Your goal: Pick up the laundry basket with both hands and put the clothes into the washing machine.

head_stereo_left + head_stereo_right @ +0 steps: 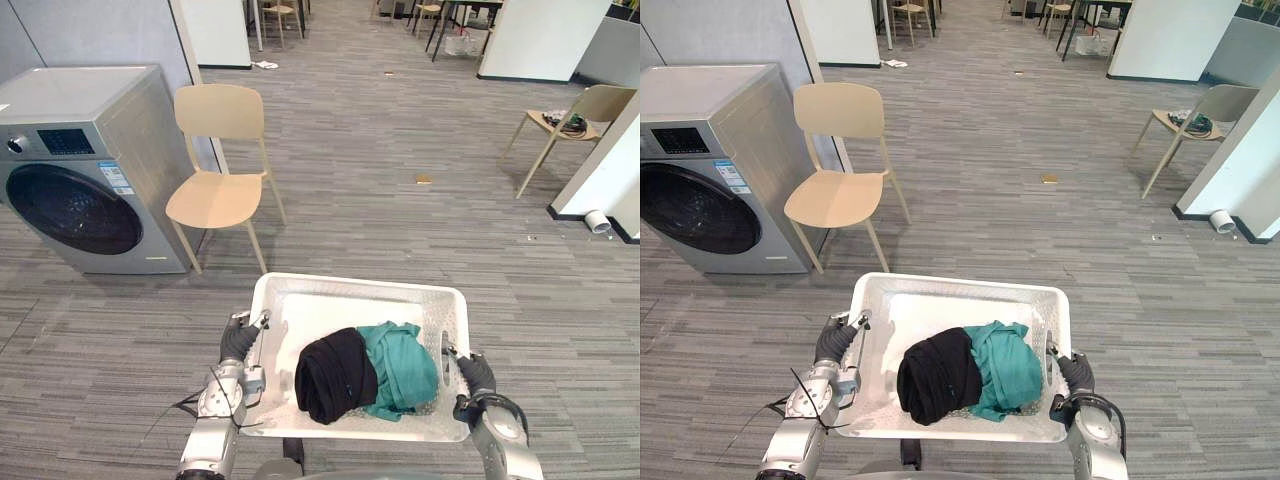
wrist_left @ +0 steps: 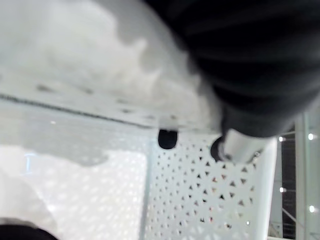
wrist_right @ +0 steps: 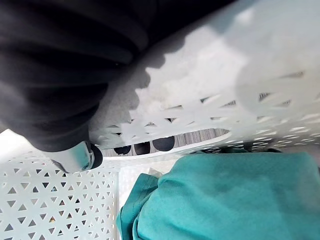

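I hold a white perforated laundry basket [image 1: 350, 284] in front of me, above the floor. Inside it lie a black garment [image 1: 333, 376] and a teal garment [image 1: 406, 366], side by side toward the near wall. My left hand [image 1: 240, 342] is curled on the basket's left rim, its dark fingertips [image 2: 167, 139] poking through the handle slot. On the right rim, my right hand [image 1: 476, 376] grips the same way, with fingertips [image 3: 142, 147] in the slot beside the teal garment [image 3: 225, 200]. The grey washing machine [image 1: 80, 170] stands far left, its round door closed.
A beige chair [image 1: 215, 195] stands right beside the washing machine, between it and the basket. Another beige chair [image 1: 580, 115] sits at the far right by a white wall [image 1: 612, 165], with a small roll [image 1: 597, 221] on the floor. Grey plank floor stretches ahead.
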Motion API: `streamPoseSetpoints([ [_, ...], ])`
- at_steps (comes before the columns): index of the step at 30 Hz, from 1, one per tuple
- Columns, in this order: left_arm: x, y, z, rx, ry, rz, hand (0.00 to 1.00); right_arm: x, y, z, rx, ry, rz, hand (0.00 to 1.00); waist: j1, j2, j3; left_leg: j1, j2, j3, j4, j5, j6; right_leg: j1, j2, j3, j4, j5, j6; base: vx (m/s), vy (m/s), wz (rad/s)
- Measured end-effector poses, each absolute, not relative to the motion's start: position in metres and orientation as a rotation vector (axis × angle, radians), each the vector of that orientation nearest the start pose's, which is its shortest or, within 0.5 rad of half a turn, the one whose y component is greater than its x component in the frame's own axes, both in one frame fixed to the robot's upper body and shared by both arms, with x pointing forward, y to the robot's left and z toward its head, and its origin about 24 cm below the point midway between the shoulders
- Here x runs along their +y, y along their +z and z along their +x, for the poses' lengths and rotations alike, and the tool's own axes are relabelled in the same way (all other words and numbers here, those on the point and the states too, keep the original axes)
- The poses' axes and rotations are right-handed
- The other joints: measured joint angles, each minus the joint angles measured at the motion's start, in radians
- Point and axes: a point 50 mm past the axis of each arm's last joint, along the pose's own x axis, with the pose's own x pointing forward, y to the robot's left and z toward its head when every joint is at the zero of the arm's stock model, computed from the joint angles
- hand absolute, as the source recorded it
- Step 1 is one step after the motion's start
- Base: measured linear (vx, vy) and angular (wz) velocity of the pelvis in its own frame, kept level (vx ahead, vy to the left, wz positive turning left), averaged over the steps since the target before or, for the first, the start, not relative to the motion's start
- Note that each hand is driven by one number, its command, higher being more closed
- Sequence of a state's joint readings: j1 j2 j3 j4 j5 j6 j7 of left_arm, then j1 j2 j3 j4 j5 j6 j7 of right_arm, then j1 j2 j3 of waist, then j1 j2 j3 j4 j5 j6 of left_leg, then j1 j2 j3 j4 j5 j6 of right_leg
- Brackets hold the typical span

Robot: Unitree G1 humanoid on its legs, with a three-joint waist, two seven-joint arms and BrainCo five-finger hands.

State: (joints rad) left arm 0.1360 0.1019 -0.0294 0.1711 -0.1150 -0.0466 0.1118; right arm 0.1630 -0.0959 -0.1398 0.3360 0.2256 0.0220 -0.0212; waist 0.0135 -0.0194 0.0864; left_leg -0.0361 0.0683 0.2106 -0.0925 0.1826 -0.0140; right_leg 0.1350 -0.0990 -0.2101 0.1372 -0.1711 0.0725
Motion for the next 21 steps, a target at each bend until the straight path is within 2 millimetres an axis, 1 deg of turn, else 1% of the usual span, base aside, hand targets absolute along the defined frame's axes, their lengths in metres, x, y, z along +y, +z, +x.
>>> streamPoseSetpoints([
  [3,0.18,-0.023,0.214,0.261,0.141,0.0,1.0,-0.217,-0.065,0.184,0.486,-0.266,0.142,1.0,0.001,0.0,0.0,0.0,-0.001,0.0,0.0,0.0,0.0,0.0,-0.001,-0.002,-0.002,-0.002,0.002,0.0,0.0,0.0],
  [4,0.184,-0.028,0.212,0.278,0.159,-0.004,1.0,-0.216,-0.068,0.182,0.502,-0.267,0.142,1.0,0.002,0.0,0.0,-0.006,-0.001,0.002,0.002,-0.001,0.0,0.0,-0.002,-0.006,-0.011,-0.007,0.008,0.0,0.004,0.03],
  [5,0.185,-0.032,0.21,0.296,0.166,-0.01,1.0,-0.215,-0.072,0.18,0.522,-0.262,0.146,1.0,0.003,0.001,-0.001,-0.028,0.0,0.002,0.021,-0.009,0.009,-0.002,-0.001,-0.01,-0.03,-0.007,0.005,0.01,0.01,0.05],
  [6,0.186,-0.034,0.209,0.305,0.169,-0.01,1.0,-0.214,-0.074,0.18,0.531,-0.254,0.144,1.0,0.003,0.001,-0.001,-0.042,0.001,0.003,0.035,-0.017,0.01,-0.004,-0.001,-0.01,-0.038,-0.004,0.005,0.04,0.026,0.03],
  [7,0.188,-0.039,0.205,0.331,0.182,-0.025,1.0,-0.214,-0.077,0.18,0.547,-0.244,0.143,1.0,0.008,0.001,-0.001,-0.068,0.002,0.008,0.075,-0.041,0.01,-0.007,-0.005,-0.013,-0.048,-0.003,0.005,0.06,0.034,-0.04],
  [8,0.191,-0.043,0.2,0.351,0.2,-0.042,1.0,-0.213,-0.078,0.181,0.554,-0.231,0.136,1.0,0.015,0.002,-0.001,-0.106,0.004,0.011,0.143,-0.083,0.01,-0.012,-0.011,-0.023,-0.055,-0.004,0.005,0.07,0.034,-0.08],
  [9,0.192,-0.045,0.198,0.357,0.209,-0.051,1.0,-0.213,-0.077,0.181,0.555,-0.226,0.132,1.0,0.021,0.004,-0.001,-0.129,0.006,0.013,0.184,-0.105,0.012,-0.016,-0.017,-0.03,-0.055,-0.004,0.006,0.09,0.05,-0.07],
  [10,0.192,-0.046,0.195,0.365,0.218,-0.063,1.0,-0.214,-0.077,0.181,0.555,-0.218,0.126,1.0,0.031,0.007,-0.002,-0.164,0.005,0.013,0.249,-0.141,0.013,-0.018,-0.024,-0.043,-0.054,-0.006,0.008,0.09,0.063,0.1],
  [11,0.194,-0.048,0.192,0.372,0.237,-0.083,1.0,-0.214,-0.076,0.182,0.553,-0.212,0.121,1.0,0.038,-0.005,0.007,-0.213,0.001,0.022,0.366,-0.187,0.051,-0.025,-0.049,-0.064,-0.029,-0.028,0.019,0.17,0.166,0.22],
  [12,0.195,-0.049,0.189,0.378,0.247,-0.093,1.0,-0.214,-0.077,0.181,0.555,-0.211,0.124,1.0,0.048,-0.018,0.012,-0.245,-0.021,0.052,0.525,-0.27,0.11,-0.037,-0.102,-0.096,0.056,-0.075,0.037,0.12,0.135,0.35],
  [13,0.194,-0.051,0.186,0.385,0.246,-0.094,1.0,-0.215,-0.079,0.176,0.565,-0.213,0.126,1.0,0.047,-0.021,0.008,-0.241,-0.043,0.058,0.577,-0.306,0.122,-0.029,-0.134,-0.115,0.121,-0.093,0.055,0.24,0.169,0.42],
  [14,0.19,-0.054,0.183,0.398,0.248,-0.116,1.0,-0.219,-0.08,0.169,0.569,-0.213,0.119,1.0,0.043,-0.004,0.006,-0.223,-0.061,0.061,0.578,-0.365,0.114,-0.088,-0.171,-0.146,0.324,-0.118,0.042,0.21,0.173,0.95],
  [15,0.188,-0.055,0.181,0.407,0.237,-0.125,1.0,-0.221,-0.081,0.166,0.57,-0.23,0.129,1.0,0.013,-0.01,0.008,-0.189,-0.103,0.012,0.554,-0.448,0.123,-0.203,-0.25,-0.12,0.629,-0.072,-0.046,0.34,0.251,1.4],
  [16,0.189,-0.055,0.181,0.412,0.222,-0.111,1.0,-0.223,-0.084,0.162,0.587,-0.243,0.139,1.0,-0.015,-0.011,0.011,-0.133,-0.145,-0.027,0.503,-0.45,0.13,-0.298,-0.268,-0.017,0.82,0.033,-0.066,0.27,0.218,1.37],
  [17,0.189,-0.054,0.182,0.408,0.22,-0.108,1.0,-0.221,-0.085,0.161,0.589,-0.237,0.148,1.0,-0.019,-0.013,0.017,-0.111,-0.151,-0.04,0.482,-0.451,0.135,-0.334,-0.253,0.02,0.873,0.028,-0.058,0.36,0.144,1.0],
  [18,0.194,-0.052,0.183,0.397,0.221,-0.092,1.0,-0.216,-0.086,0.162,0.587,-0.233,0.172,1.0,-0.023,-0.008,0.026,-0.077,-0.158,-0.082,0.457,-0.451,0.153,-0.399,-0.211,0.036,0.91,-0.024,-0.06,0.41,0.102,0.66],
  [19,0.196,-0.048,0.185,0.375,0.22,-0.084,1.0,-0.213,-0.083,0.164,0.559,-0.238,0.188,1.0,-0.027,0.001,0.034,-0.04,-0.158,-0.118,0.432,-0.457,0.162,-0.446,-0.162,0.033,0.853,-0.061,-0.063,0.5,0.106,0.66],
  [20,0.196,-0.044,0.188,0.357,0.214,-0.082,1.0,-0.213,-0.082,0.165,0.549,-0.24,0.19,1.0,-0.027,0.004,0.038,-0.017,-0.158,-0.135,0.415,-0.46,0.166,-0.461,-0.141,0.025,0.794,-0.072,-0.058,0.45,0.078,0.65],
  [21,0.192,-0.039,0.192,0.334,0.193,-0.077,1.0,-0.214,-0.081,0.164,0.536,-0.256,0.21,1.0,-0.029,0.012,0.042,0.019,-0.158,-0.161,0.388,-0.467,0.167,-0.481,-0.113,0.012,0.677,-0.075,-0.054,0.49,0.058,0.77],
])
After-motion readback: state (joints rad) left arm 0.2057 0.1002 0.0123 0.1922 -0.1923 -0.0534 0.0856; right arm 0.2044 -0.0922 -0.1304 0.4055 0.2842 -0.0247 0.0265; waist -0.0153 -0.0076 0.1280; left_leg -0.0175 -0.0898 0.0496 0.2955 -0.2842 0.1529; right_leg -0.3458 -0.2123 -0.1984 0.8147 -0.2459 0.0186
